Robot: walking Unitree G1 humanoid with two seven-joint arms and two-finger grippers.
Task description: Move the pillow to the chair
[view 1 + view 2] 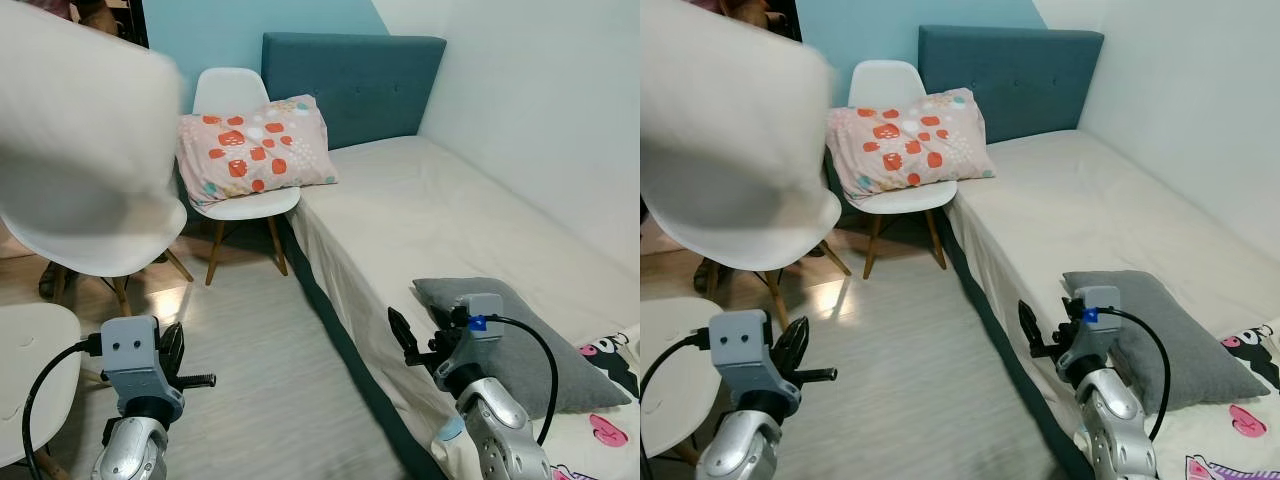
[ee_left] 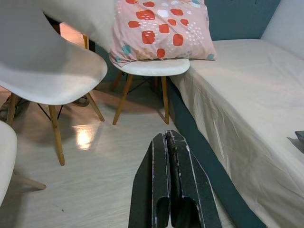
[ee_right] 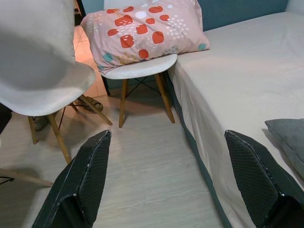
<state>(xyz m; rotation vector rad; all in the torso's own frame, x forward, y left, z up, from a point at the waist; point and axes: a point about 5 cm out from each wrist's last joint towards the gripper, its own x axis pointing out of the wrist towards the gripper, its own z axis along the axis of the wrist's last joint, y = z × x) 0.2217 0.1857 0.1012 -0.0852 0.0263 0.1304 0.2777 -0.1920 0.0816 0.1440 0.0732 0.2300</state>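
— The bed is running along the white wall, its blue headboard standing against the far end, and pale wood floor is stretching out beside it. Where is the pillow sitting?

— The patterned pillow is already leaning on the white chair next to the headboard, propped against the chair's back. A grey pillow is lying on the bed near the robot, just behind the right gripper.

— What are the fingers doing?

— The right gripper's fingers are standing wide apart and holding nothing. The left gripper is pointing level, well above the floor, with its fingers pressed together, also empty.

— So what is the step in hand?

— I'm guessing it is either finishing or turning to the grey pillow; I cannot tell which one the task means. If it is the grey one, the right arm is sitting closest. It should be swinging round toward the bed and coming down on the pillow's near edge, pinching a good fold of fabric rather than a thin corner, since soft stuffing is likely to slip.

— Any trouble ahead?

— Another white chair is standing close on the left, so a carried pillow should be staying high and clear of it.
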